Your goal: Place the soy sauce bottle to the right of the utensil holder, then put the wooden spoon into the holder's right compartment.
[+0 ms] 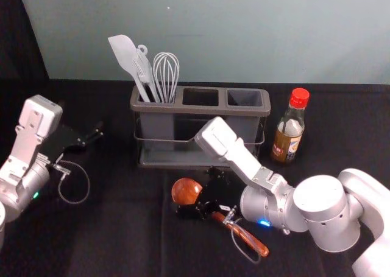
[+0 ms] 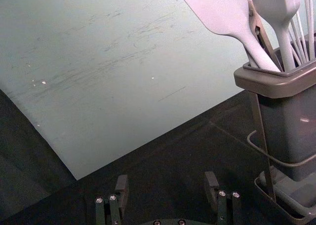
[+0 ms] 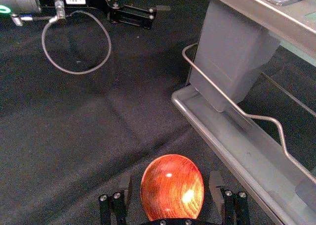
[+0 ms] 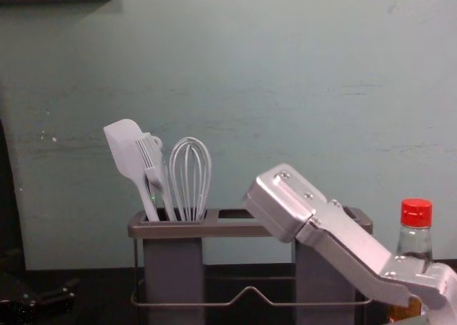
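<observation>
My right gripper [image 1: 198, 193] is low over the wooden spoon [image 1: 184, 192], in front of the utensil holder [image 1: 201, 165]; its fingers [image 3: 216, 183] are spread, one to each side of the round bowl, visible gap on both sides; spoon lies on the black-covered desk [image 1: 128, 240], bowl towards my left, handle slanting nearer me and to my right; soy sauce bottle [image 1: 289, 131], red cap, stands upright just beside the holder, on its right; spatula [image 1: 125, 55], brush [image 1: 144, 67] and whisk [image 1: 166, 73] stand in the holder's left compartment; my left gripper [image 1: 90, 137] is parked left of the holder, fingers [image 2: 122, 188] spread with open space between.
</observation>
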Motion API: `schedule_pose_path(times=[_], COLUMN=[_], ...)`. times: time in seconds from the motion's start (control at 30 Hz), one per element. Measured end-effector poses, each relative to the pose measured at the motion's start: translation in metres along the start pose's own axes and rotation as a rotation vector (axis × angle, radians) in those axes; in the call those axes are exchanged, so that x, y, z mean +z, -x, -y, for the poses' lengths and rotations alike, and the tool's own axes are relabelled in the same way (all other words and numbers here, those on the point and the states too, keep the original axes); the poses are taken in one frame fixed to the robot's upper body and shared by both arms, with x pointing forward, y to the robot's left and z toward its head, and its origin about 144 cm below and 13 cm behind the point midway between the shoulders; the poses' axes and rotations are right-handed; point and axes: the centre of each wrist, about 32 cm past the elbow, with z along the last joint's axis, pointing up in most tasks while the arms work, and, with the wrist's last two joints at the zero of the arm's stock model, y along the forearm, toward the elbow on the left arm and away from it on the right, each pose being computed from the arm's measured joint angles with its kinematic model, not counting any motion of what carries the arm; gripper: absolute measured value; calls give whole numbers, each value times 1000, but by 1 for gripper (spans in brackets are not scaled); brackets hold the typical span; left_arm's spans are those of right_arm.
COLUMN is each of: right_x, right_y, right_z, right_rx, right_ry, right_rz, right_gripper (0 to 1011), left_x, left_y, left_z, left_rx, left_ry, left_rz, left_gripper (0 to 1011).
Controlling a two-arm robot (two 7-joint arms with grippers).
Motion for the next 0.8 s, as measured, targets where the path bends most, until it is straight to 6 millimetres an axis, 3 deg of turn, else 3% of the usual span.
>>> schedule_pose_path(times=[0.8], right_x=[-11], right_y=[1], right_z=[-11], right_rx=[-5], right_ry=[16], right_rz=[-19], right_gripper=[1002], left_x=[0], left_y=[0], left_z=[0], left_rx=[0], left_ry=[0], left_rz=[0], left_gripper=[1005])
